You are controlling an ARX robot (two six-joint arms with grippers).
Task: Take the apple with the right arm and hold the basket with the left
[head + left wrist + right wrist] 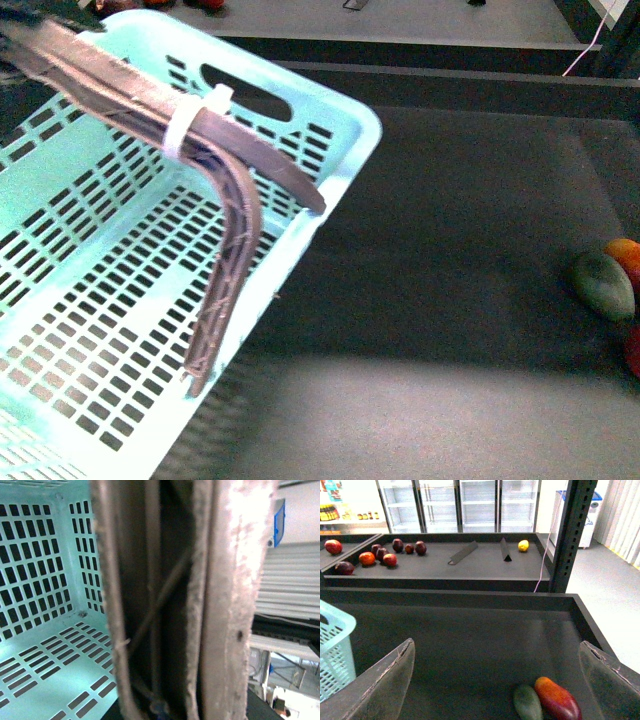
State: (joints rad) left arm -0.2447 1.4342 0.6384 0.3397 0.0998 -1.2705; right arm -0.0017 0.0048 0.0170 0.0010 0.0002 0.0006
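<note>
L gripper (258,296) at basket (345,118) wall, left of frame, can't tell if clamped. R gripper (496,644) wide open, empty. Apple (634,352) on bench (450,250) at right edge, cut off.

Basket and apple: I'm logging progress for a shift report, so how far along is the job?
Done: left gripper sits at the basket rim; grip unclear. In hand: right gripper hangs open and empty near the green fruit. Remaining: the apple, a red sliver at the front view's edge, is untouched.
</note>
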